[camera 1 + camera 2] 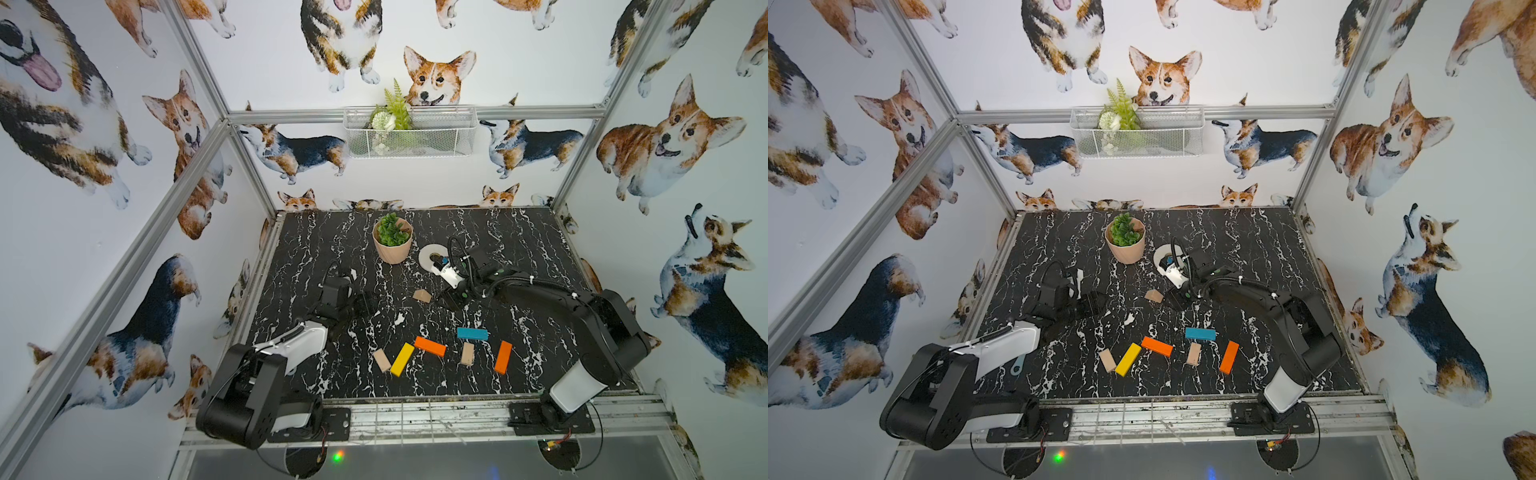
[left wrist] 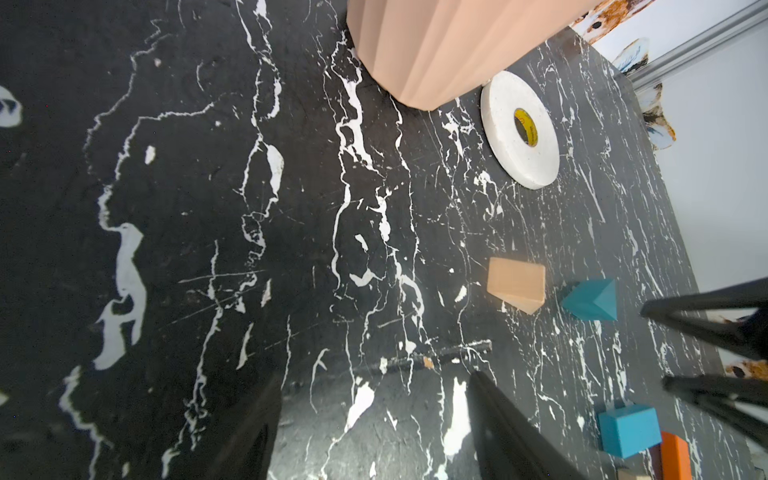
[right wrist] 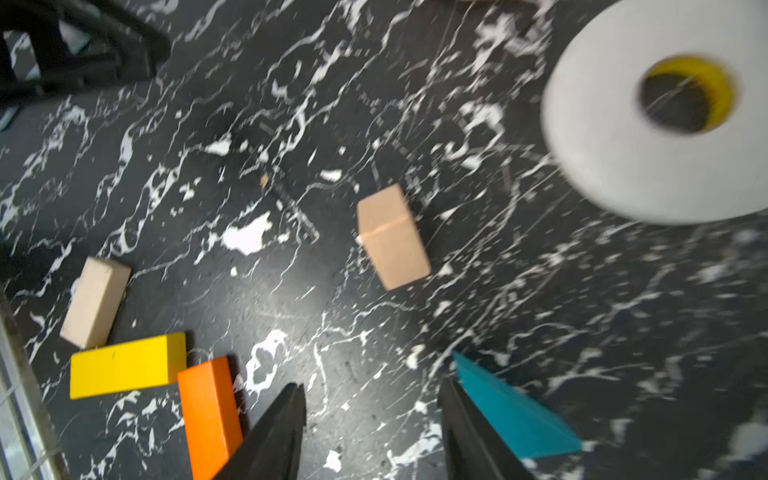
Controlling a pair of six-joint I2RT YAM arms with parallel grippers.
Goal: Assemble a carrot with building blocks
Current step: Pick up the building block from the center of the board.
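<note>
No carrot is in view; the building blocks lie loose on the black marble table (image 1: 519, 232). Along the front are a wood block (image 1: 382, 360), a yellow bar (image 1: 402, 359), an orange bar (image 1: 430, 346), a blue bar (image 1: 472, 333), another wood block (image 1: 467, 353) and a second orange bar (image 1: 503, 357). Mid-table lies the wood triangle (image 1: 422, 296). My right gripper (image 3: 372, 384) is open and empty beside it, with the blue triangle (image 3: 511, 411) just outside one finger. My left gripper (image 2: 376, 376) is open over bare table, left of the wood triangle (image 2: 515, 282).
A potted green plant (image 1: 392, 241) stands at the back middle. A white tape roll (image 1: 428, 257) lies right of it, behind the right wrist. A wire basket (image 1: 409, 133) hangs on the back wall. A metal rail (image 1: 415, 415) runs along the front edge.
</note>
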